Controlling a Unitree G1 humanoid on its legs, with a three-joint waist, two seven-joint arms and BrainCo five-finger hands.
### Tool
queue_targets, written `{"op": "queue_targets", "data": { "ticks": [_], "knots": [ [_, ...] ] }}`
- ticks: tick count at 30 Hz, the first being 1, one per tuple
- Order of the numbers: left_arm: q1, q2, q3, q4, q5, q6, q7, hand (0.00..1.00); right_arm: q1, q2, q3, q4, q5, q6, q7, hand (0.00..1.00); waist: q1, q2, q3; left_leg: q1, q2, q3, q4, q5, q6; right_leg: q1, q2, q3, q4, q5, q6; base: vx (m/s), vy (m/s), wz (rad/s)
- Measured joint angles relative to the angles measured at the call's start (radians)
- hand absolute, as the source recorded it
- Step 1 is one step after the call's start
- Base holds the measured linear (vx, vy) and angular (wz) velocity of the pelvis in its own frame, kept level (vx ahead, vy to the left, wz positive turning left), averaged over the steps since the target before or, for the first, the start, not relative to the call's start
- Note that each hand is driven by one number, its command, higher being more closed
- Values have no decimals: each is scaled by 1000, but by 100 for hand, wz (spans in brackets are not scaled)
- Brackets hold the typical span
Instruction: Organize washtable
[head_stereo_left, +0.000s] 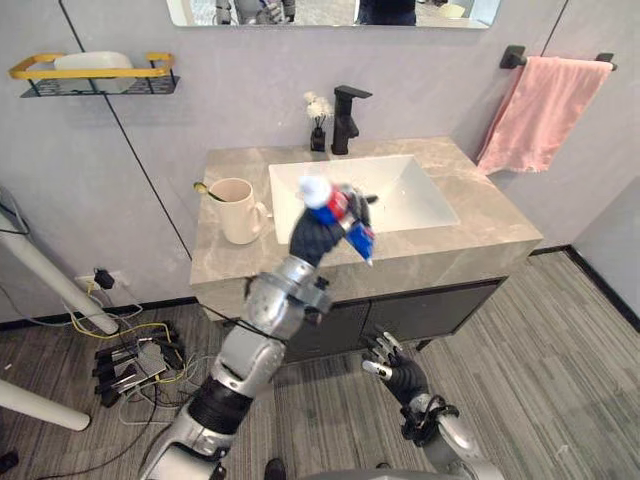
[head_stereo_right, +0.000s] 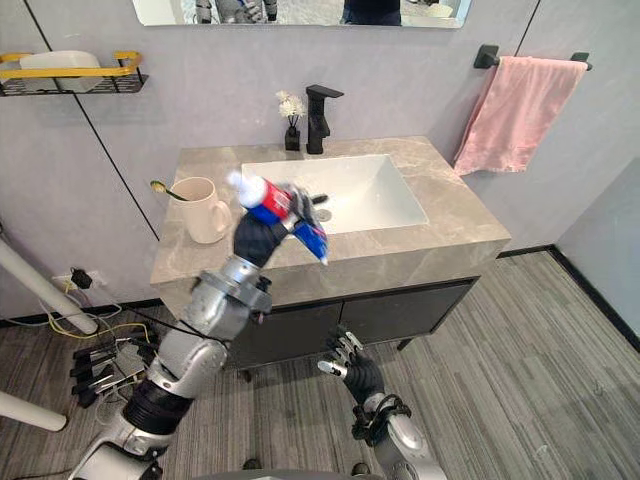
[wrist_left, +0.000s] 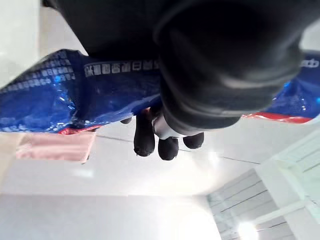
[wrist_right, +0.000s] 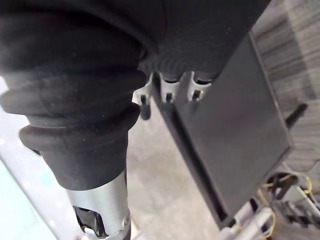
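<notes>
My left hand (head_stereo_left: 318, 236) is raised over the front edge of the washtable (head_stereo_left: 450, 250), fingers curled round a blue, red and white toothpaste tube (head_stereo_left: 340, 212) with its white cap pointing up and left. In the left wrist view the tube (wrist_left: 45, 100) lies across the curled fingers (wrist_left: 167, 145). A cream mug (head_stereo_left: 237, 210) with a toothbrush in it stands on the counter to the left of the white sink basin (head_stereo_left: 400, 195). My right hand (head_stereo_left: 400, 372) hangs low in front of the dark cabinet (head_stereo_left: 440, 310), fingers relaxed and holding nothing.
A black faucet (head_stereo_left: 346, 118) and a small vase of white flowers (head_stereo_left: 318, 120) stand behind the basin. A pink towel (head_stereo_left: 540, 110) hangs on a rail at the right. A yellow-rimmed wall shelf (head_stereo_left: 95, 72) is at the upper left. Cables lie on the floor (head_stereo_left: 135, 360).
</notes>
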Motion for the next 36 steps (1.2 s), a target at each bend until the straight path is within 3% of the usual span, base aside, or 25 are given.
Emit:
{"op": "queue_targets", "data": {
  "ticks": [7,13,20,27,36],
  "knots": [
    [-106,54,58,46,159,0,31,100,26,18,-12,6,-1,0,11,0,-2,1,-1,0,0,0,0,0,0,0,0,0,0,0,0,0,0,0],
    [-356,180,145,206,369,-7,139,100,38,-2,-10,6,-1,-1,32,0,-11,-3,0,-7,6,1,0,-6,-8,-4,4,3,-11,6,-4,0,0,0],
    [-453,276,179,313,395,-16,195,100,54,-5,1,6,0,-5,33,0,-7,-32,2,-50,25,26,3,-6,-11,-47,26,28,-40,34,-5,17,-21,-12],
    [-517,323,192,401,378,-14,219,100,56,-3,22,5,0,-11,34,0,-25,-73,36,-66,30,32,7,-9,-15,-59,31,34,-55,45,-5,9,-4,-2],
    [-538,327,213,462,352,-5,218,100,59,-3,23,6,1,-13,34,0,-23,-79,80,-76,32,35,7,-9,-15,-72,34,39,-54,45,-6,-2,0,0]
  ]
}}
